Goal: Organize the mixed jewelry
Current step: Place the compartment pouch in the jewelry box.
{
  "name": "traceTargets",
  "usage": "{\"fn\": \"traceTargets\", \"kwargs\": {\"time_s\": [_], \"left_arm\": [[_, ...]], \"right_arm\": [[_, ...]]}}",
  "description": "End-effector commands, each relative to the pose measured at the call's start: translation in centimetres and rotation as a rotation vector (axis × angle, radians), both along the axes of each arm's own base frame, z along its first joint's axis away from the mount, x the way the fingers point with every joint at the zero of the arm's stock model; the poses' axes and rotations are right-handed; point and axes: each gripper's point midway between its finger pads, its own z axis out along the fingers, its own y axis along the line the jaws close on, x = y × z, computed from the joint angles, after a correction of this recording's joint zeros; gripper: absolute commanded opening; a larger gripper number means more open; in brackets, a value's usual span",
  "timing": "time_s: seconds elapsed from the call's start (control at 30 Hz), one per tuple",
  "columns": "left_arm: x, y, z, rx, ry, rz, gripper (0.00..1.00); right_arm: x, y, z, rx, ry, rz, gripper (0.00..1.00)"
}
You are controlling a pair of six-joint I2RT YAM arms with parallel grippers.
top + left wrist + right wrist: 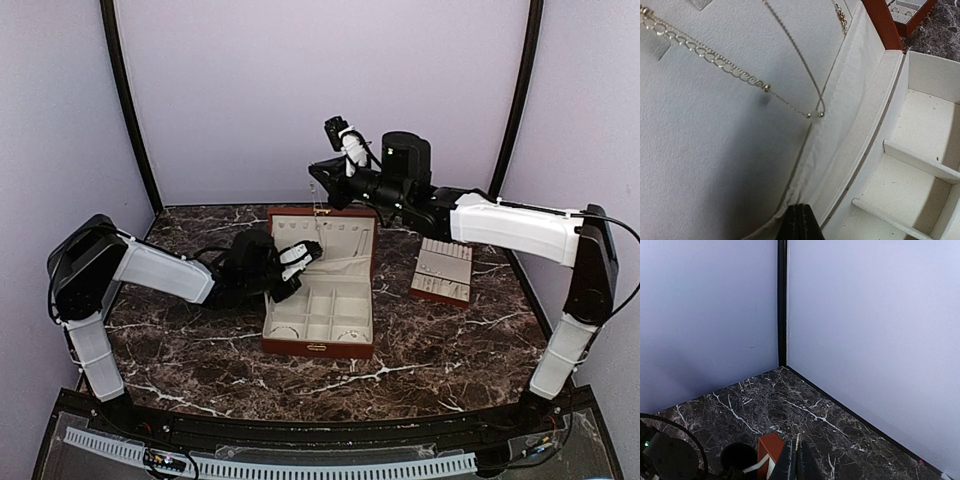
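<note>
The jewelry box stood open at the middle of the marble table, its cream-lined lid upright at the far side. The left gripper reached into the box close to the lid lining, its jaws fully closed with the edge of the lid's fabric pocket pinched between them. Just ahead of it, two pieces of the mixed jewelry hung against the lining: a link chain slanting down from the upper left, and a fine chain dropping to a low point marked by two tiny beads beside the lid's fabric pocket. The box's divided compartments lay to the right of that.

The right gripper hovered above the lid's top edge, jaws pressed together on a thin chain that showed as a pale sliver between the fingertips. Whether it was one of the two on the lining could not be told. The slotted tray lay on the table to the right of the box, apart from it
</note>
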Motion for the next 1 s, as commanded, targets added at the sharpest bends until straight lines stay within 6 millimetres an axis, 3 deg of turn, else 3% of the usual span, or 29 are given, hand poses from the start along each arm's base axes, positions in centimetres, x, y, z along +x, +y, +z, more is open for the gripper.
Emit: {"fn": "traceTargets", "kwargs": {"time_s": [0.0, 0.13, 0.47, 0.8, 0.97], "left_arm": [[-2.8, -0.1, -2.0, 0.031, 0.090, -0.053, 0.00], [-2.8, -0.1, -1.8, 0.025, 0.088, -0.051, 0.00], [-3.0, 0.0, -2.3, 0.035, 0.099, -0.049, 0.00], [-3.2, -0.1, -2.2, 0.021, 0.104, -0.051, 0.00], [-3.3, 0.0, -2.2, 0.021, 0.102, -0.050, 0.00]], "right_arm": [[0.1, 0.9, -0.2, -0.009, -0.072, 0.014, 0.00], [0.4, 0.8, -1.1, -0.027, -0.075, 0.002, 0.00], [0.2, 1.1, -1.1, -0.015, -0.118, 0.017, 0.00], [0.1, 1.5, -6.0, -0.091, -0.045, 0.042, 0.00], [-0.5, 1.2, -7.2, -0.100, -0.024, 0.054, 0.00]]}}
